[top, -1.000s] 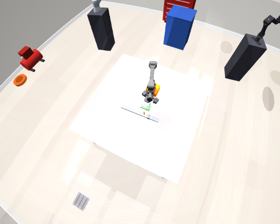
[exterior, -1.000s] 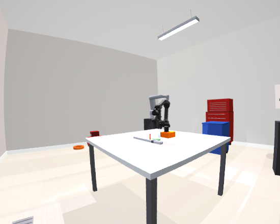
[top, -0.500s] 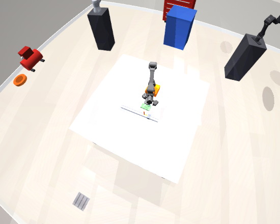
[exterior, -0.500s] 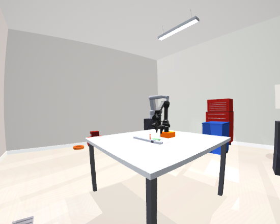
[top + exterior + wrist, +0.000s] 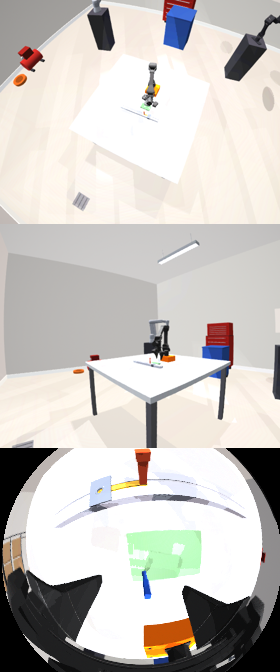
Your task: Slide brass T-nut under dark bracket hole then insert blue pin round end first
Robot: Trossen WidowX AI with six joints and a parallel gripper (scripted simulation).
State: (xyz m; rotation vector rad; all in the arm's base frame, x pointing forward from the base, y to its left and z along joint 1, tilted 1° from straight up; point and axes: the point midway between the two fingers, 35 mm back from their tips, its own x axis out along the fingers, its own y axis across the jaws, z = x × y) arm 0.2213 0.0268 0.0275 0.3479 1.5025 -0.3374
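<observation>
One view, the wrist's, shows the bracket's [image 5: 100, 491] hole; the pin [image 5: 159, 360] [image 5: 146, 585] stands upright beneath the released end effector [image 5: 150, 104] [image 5: 159, 358] [image 5: 142, 583].

My wrist view records a blue pin [image 5: 146, 585], a plain green tray [image 5: 190, 555] and an orange-red handle [image 5: 143, 468]. I observe a yellow brass nut strip [image 5: 126, 486] and a pale blue-grey square bracket [image 5: 103, 497].

Tray [image 5: 145, 107] [image 5: 156, 363] [image 5: 191, 542] beside rail [image 5: 133, 111] [image 5: 142, 363] [image 5: 200, 499] — pin [image 5: 159, 360] [image 5: 146, 585] seemingly in it.
</observation>
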